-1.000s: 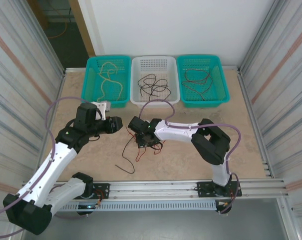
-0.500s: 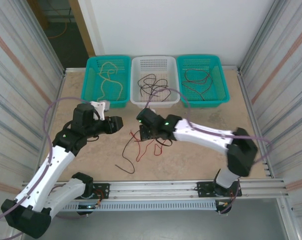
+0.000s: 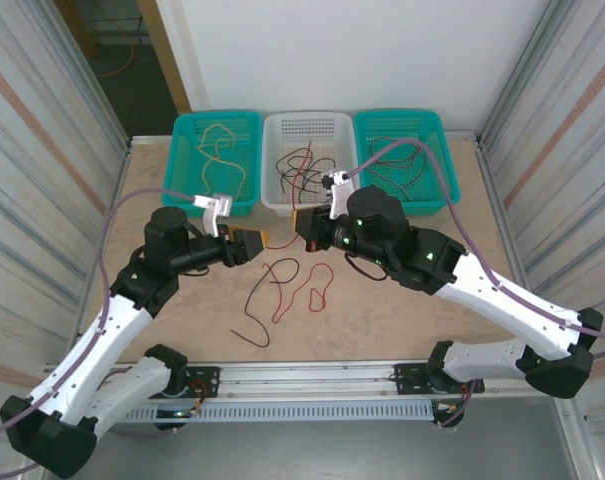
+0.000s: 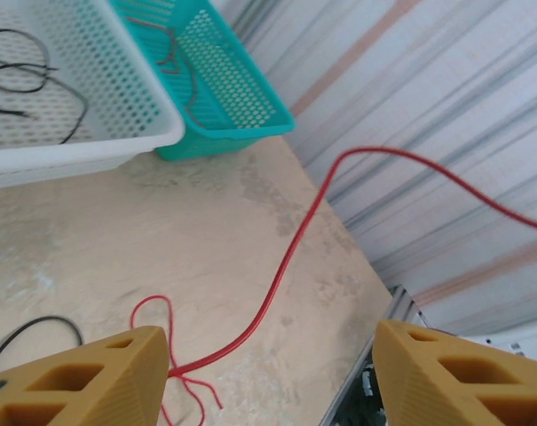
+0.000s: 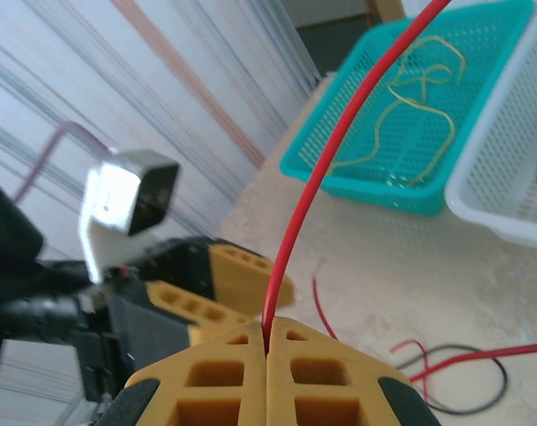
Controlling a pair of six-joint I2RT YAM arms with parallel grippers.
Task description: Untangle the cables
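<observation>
The right gripper (image 5: pixel 268 342) is clamped on the red cable (image 5: pixel 314 182), which rises straight out from between its closed fingertips. Seen from above, it faces the left gripper (image 3: pixel 252 243) tip to tip, near but apart, with the white basket (image 3: pixel 312 122) just behind it. The left gripper's fingers (image 4: pixel 99 373) stand wide apart and hold nothing. The red cable arcs above the table (image 3: pixel 402 310) ahead of them. On the side of both grippers nearer the arm bases, red loops (image 3: pixel 282 282) and a black cable (image 3: pixel 247 305) lie loose.
</observation>
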